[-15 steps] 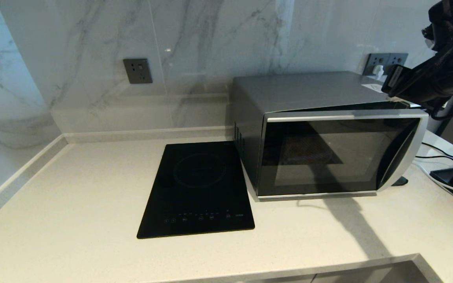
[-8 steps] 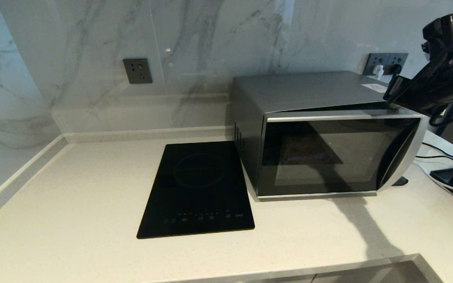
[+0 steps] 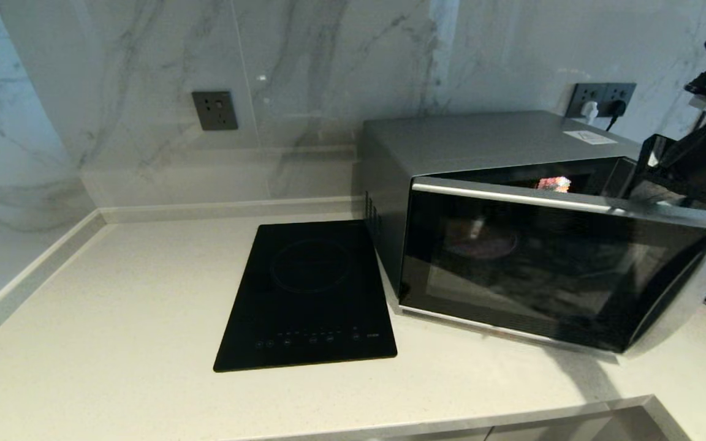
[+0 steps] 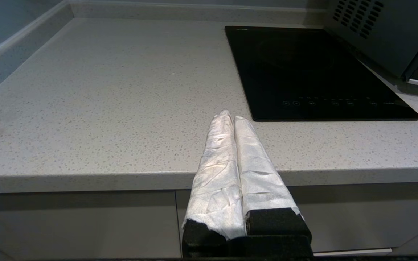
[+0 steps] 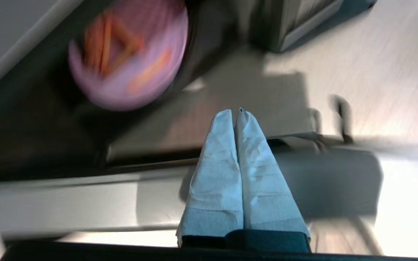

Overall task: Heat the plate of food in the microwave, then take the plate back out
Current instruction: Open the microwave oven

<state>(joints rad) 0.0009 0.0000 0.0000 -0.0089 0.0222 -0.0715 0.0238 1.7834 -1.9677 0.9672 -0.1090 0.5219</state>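
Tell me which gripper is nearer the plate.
Right. The right gripper, shut, hangs over the microwave's open door with the plate just beyond; the left gripper waits shut off the counter's front edge.

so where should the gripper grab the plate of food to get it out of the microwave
Probably by the near rim of the plate of food, coming straight in through the open front. The plate is shallow and lies flat on the floor of the microwave, and its door hangs ajar, so it likely needs swinging wider first.

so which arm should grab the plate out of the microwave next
Right. The right gripper, shut, is by the microwave's open door with the plate in its view; the left gripper sits shut at the counter edge.
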